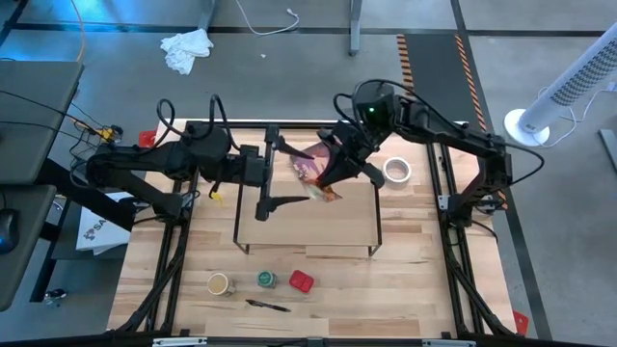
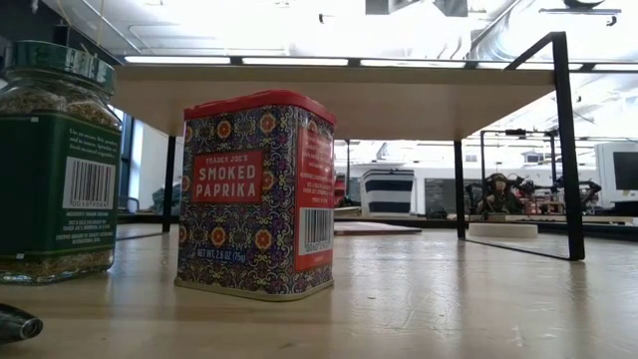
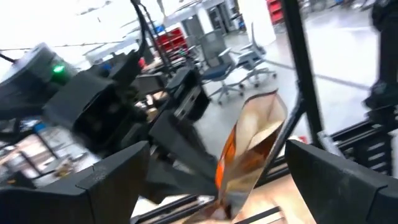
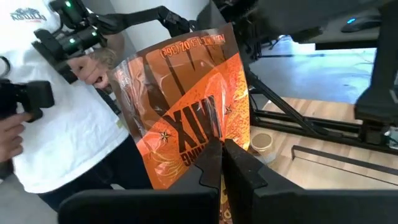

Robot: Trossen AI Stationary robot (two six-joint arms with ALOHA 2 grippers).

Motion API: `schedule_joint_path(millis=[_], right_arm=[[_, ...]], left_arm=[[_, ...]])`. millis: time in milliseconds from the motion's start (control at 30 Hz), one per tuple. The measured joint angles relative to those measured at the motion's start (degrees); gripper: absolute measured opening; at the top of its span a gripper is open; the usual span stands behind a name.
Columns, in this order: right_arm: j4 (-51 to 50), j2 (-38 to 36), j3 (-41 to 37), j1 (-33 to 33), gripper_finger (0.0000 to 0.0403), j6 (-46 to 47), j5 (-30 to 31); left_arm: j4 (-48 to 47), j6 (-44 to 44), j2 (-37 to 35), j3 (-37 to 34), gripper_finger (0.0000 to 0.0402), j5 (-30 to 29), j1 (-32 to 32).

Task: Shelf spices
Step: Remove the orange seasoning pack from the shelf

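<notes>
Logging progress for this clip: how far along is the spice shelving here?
Nothing sits finished on the shelf yet. In hand: the right claw is shut on the orange packet above the shelf's back edge, with the open left claw beside it. Left on the table in front: tan-topped jar, green-lidded jar, red tin.

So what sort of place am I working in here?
Probably a robotics lab or workshop, not a kitchen. The wooden table stands on a bare grey floor with orange-black hazard tape; the low view shows more benches with equipment behind, and office chairs stand on an open floor.
</notes>
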Motion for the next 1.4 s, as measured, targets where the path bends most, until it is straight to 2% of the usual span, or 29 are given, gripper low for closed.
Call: schedule_joint_path(millis=[333, 533, 667, 767, 1067, 1233, 1400], right_arm=[[9.21, 2.17, 0.00, 0.02, 0.0000, 7.00, -2.66], [9.88, 2.17, 0.00, 0.02, 0.0000, 8.11, -1.95], [10.09, 2.17, 0.00, 0.02, 0.0000, 8.09, -0.25], [10.28, 2.17, 0.00, 0.00, 0.0000, 8.39, -0.21], [10.33, 2.14, 0.00, 0.02, 0.0000, 8.96, -0.10], [11.91, 2.14, 0.00, 0.37, 0.0011, 17.06, 0.88], [18.00, 2.13, 0.00, 0.33, 0.0054, 25.19, 2.95]], left_arm=[[-1.67, -6.09, 0.90, 0.00, 0.0370, 4.52, 0.15], [0.40, -5.02, 0.83, 0.02, 0.0340, 4.66, -0.14], [1.76, -3.10, 0.83, 0.03, 0.0295, 4.66, -0.22], [1.65, -3.00, 0.83, 0.04, 0.0245, 4.68, -0.22], [1.81, -1.74, 0.83, 0.04, 0.0043, 5.85, -0.20], [1.74, -3.49, 0.22, 0.04, 0.0042, 6.22, 0.24], [1.38, -3.51, -1.01, 0.04, 0.0042, 5.28, 0.19]])
